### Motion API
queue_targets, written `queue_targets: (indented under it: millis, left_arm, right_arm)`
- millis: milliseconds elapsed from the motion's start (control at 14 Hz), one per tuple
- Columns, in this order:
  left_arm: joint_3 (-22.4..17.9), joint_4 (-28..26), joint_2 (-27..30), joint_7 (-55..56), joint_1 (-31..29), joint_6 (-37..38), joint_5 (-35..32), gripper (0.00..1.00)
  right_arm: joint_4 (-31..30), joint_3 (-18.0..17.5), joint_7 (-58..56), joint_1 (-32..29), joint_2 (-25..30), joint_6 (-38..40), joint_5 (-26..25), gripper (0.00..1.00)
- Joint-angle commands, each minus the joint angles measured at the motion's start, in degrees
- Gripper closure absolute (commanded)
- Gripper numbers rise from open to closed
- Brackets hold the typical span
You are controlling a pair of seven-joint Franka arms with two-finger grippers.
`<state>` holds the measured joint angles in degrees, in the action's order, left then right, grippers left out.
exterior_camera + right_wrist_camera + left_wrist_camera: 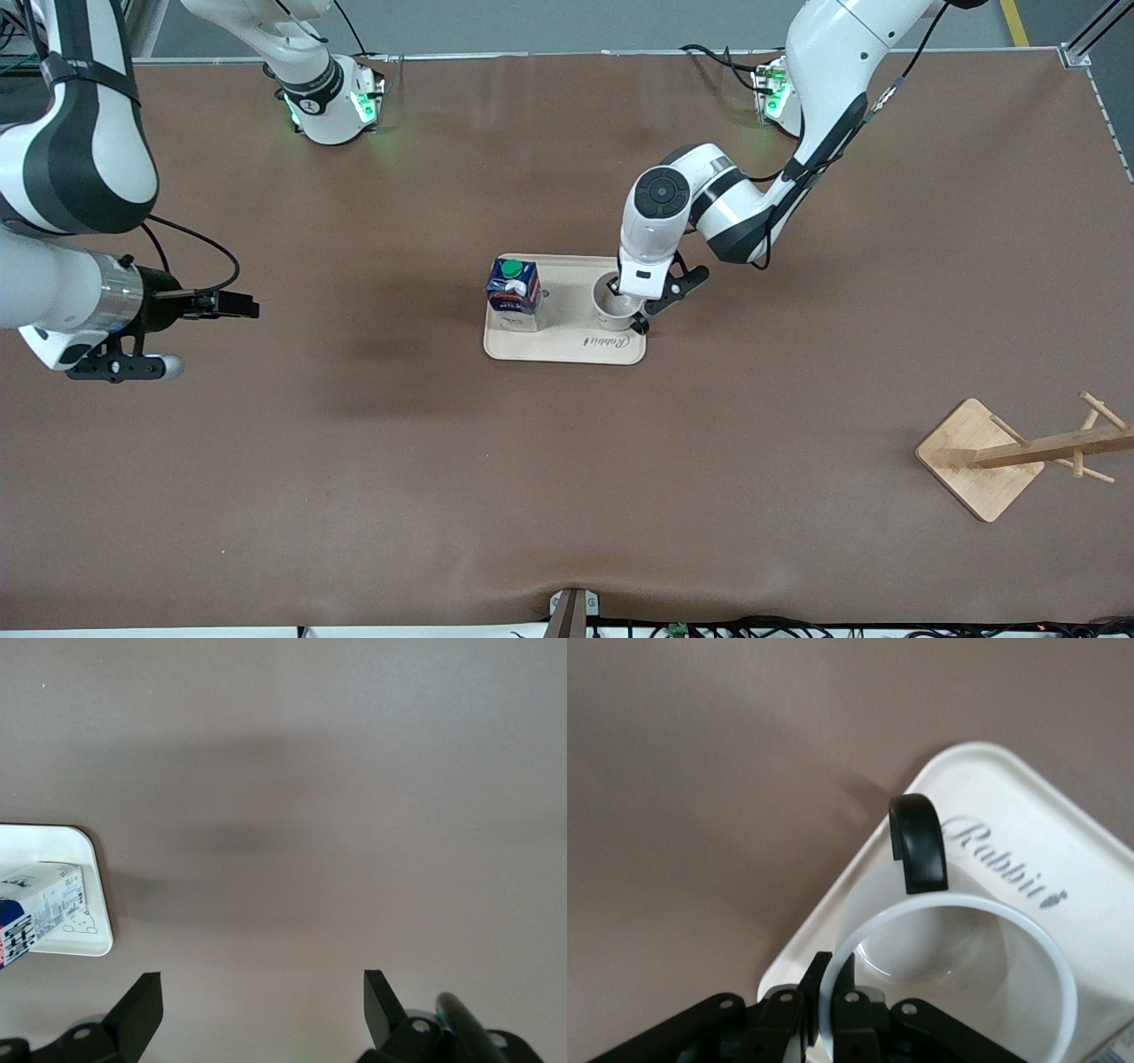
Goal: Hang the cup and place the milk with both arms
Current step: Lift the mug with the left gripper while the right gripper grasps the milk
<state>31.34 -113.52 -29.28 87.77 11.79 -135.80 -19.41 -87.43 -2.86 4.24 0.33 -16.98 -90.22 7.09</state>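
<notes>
Left gripper point(828, 1005) pinching cup point(613, 304) rim on tray point(567, 347), milk point(514, 285) beside, right gripper point(261, 1001) waiting, fingers wide over bare table point(354, 461)

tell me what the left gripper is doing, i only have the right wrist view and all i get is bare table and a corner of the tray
Observer: The left gripper is down at the cup on the tray, one finger inside the rim and one outside.
Operator: has it closed on the rim
Observer: Both fingers sit tight against the cup wall, so it looks shut on it. The cup is not lifted.
Operator: where is the handle
Observer: The black handle points toward the tray edge nearer the front camera, away from the fingers.
Operator: and my gripper
Observer: The right gripper is open, over bare table toward the right arm's end, well short of the milk.
</notes>
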Motion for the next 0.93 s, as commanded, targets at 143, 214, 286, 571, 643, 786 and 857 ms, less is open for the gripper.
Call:
queue_targets:
  millis: [143, 214, 286, 571, 643, 786, 857]
  left_arm:
    - [0.13, 3.64, 5.98, 0.12, -2.29, 2.45, -2.12, 1.00]
    - [0.13, 5.22, 6.95, -0.75, -2.99, 6.13, -2.21, 1.00]
    - [0.22, 7.67, 7.39, -2.85, -3.61, 9.82, -2.21, 1.00]
    - [0.31, 14.81, 10.20, -15.23, -8.69, 22.14, -1.51, 1.00]
    - [0.39, 15.08, 11.51, -19.26, -10.80, 23.20, -1.33, 1.00]
    - [0.48, 15.26, 13.28, -28.05, -15.10, 25.14, 1.46, 1.00]
    - [0.48, 15.43, 14.16, -32.62, -17.21, 25.50, 3.14, 1.00]
  right_arm:
    - [-2.65, -0.30, 4.81, 3.88, 1.86, -3.12, 3.09, 0.00]
    - [-2.57, -0.48, 4.99, 5.54, 1.78, -3.64, 5.28, 0.00]
    - [-2.65, -0.48, 6.47, 7.38, 1.52, -5.21, 5.83, 0.00]
    - [-2.57, -0.48, 16.58, 15.38, -0.06, -9.18, 5.83, 0.00]
    - [-2.57, -0.48, 18.50, 17.83, -0.85, -10.14, 5.83, 0.00]
    - [-2.65, -0.48, 24.12, 21.88, -3.05, -13.39, 5.57, 0.00]
    - [-2.57, -0.39, 25.89, 24.86, -4.88, -13.84, 5.31, 0.00]
